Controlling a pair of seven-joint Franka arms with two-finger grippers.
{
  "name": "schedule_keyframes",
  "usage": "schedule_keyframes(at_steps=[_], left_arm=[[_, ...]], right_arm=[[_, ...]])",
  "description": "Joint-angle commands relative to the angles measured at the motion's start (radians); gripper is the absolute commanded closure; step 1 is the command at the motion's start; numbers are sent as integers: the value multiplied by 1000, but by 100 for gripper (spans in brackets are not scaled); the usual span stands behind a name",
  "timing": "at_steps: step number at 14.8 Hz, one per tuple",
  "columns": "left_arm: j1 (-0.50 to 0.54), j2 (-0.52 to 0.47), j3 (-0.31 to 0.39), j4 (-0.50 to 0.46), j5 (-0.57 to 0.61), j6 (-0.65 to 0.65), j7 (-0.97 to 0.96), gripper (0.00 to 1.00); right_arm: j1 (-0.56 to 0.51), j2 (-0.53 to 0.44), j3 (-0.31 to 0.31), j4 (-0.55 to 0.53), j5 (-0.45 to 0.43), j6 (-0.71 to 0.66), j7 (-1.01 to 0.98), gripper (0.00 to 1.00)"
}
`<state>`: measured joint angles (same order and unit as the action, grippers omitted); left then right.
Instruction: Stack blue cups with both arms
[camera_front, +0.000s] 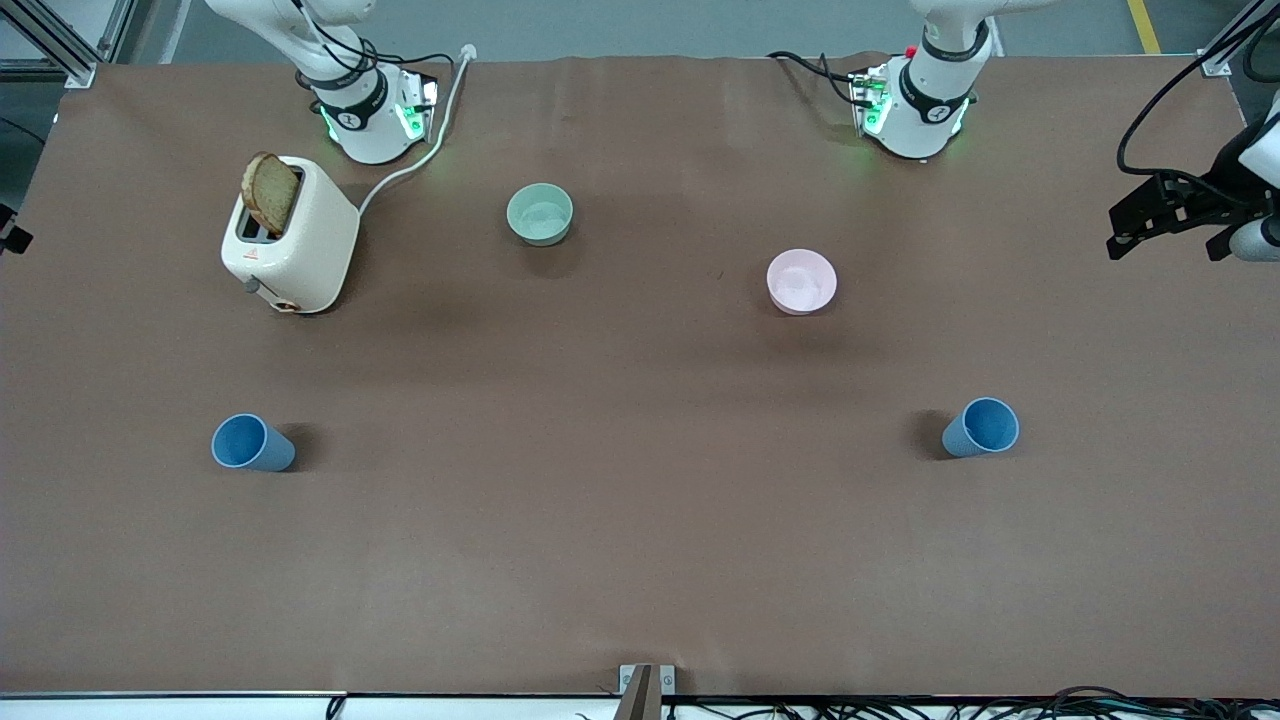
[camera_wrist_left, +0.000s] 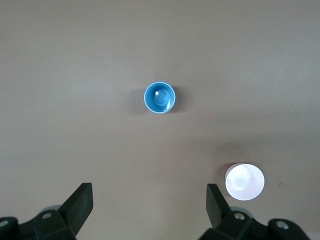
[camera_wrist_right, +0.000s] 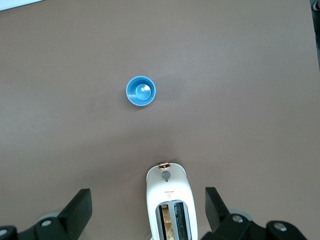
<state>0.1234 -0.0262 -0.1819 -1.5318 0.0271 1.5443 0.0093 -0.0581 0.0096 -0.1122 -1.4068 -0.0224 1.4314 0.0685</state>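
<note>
Two plain medium-blue tapered plastic cups stood on a plain brown table cover. One round bowl was pale green, the other pale pink. The boxy toaster was cream-white, with a brown slice of bread. Both arms were white with black bands; the grippers' fingers were black.

Brown-covered table, grey floor

Even overhead light, soft shadows, sharp frames throughout
</note>
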Motion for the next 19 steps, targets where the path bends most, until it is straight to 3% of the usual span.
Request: schedule_keyframes(at_steps=[1, 10, 12, 15, 19], left_arm=[[7, 6, -5, 19, 17, -12, 20, 0], [10, 28, 4, 44, 16, -12, 21, 0], [13, 29, 7, 44, 8, -12, 21, 0], [10, 31, 5, 42, 7, -12, 14, 0], [8, 28, 4, 35, 7, -13, -2, 0]], right_arm=[[-5, 1, 3, 2, 1, 1, 2, 0], [-5, 1, 3, 0, 2, 0, 2, 0], [-14, 3, 2, -58, 16, 13, -2, 0], [-2, 9, 3, -202, 35, 185, -2, 0], [1, 90, 8, -394, 35, 501, -12, 0]])
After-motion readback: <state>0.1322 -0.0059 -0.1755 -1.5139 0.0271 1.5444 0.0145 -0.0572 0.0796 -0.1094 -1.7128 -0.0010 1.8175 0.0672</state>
